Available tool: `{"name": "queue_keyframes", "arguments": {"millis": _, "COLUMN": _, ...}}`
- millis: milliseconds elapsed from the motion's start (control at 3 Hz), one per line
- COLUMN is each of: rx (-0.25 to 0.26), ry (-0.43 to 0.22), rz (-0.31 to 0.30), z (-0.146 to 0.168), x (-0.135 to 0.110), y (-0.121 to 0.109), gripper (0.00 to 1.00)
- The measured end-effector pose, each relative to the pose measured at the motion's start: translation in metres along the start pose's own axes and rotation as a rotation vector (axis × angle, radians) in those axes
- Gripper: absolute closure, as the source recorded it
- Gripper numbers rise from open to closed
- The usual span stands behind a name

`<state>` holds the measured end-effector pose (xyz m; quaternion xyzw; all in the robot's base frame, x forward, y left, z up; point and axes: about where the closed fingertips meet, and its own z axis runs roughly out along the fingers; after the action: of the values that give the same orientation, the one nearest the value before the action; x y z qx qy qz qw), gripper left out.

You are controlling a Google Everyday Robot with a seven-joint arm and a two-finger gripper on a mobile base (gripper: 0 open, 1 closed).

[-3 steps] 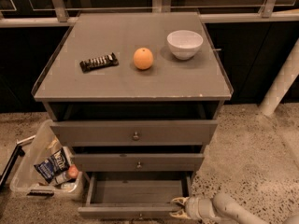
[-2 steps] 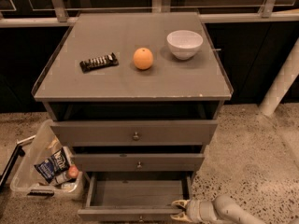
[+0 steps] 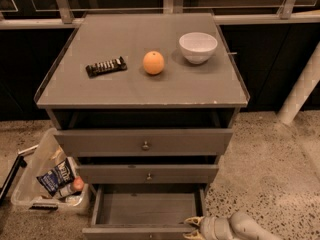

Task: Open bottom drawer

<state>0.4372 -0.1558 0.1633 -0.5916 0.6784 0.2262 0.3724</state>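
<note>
Three drawers are counted in one cabinet (image 3: 140, 91): a top drawer (image 3: 100, 141), a middle drawer (image 3: 110, 174) and the bottom drawer (image 3: 145, 209). Three knobs (image 3: 145, 145) (image 3: 149, 176) are seen. One bowl (image 3: 198, 47), one orange (image 3: 153, 62) and one dark bar (image 3: 105, 66) are counted on top. One bin (image 3: 22, 196) is seen left, and one gripper (image 3: 192, 228) near right.

Single view: set high before the drawer cabinet (image 3: 140, 91), facing its fronts, angled down onto the top, fairly near. Frame's lower edge cuts the pulled-out bottom drawer (image 3: 145, 209). The gripper (image 3: 192, 227) sits at that edge, by the drawer's front right corner.
</note>
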Motion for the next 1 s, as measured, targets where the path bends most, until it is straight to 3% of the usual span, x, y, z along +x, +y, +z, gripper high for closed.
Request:
{"name": "queue_keyframes", "arguments": {"millis": 667, "rx": -0.003, "ry": -0.007, "rz": 0.013, "z": -0.003, "x": 0.0, "y": 0.01, "gripper": 1.0}}
{"name": "queue_keyframes", "arguments": {"millis": 1000, "rx": -0.003, "ry": -0.014, "rz": 0.029, "z": -0.005, "x": 0.003, "y": 0.021, "gripper": 0.81}}
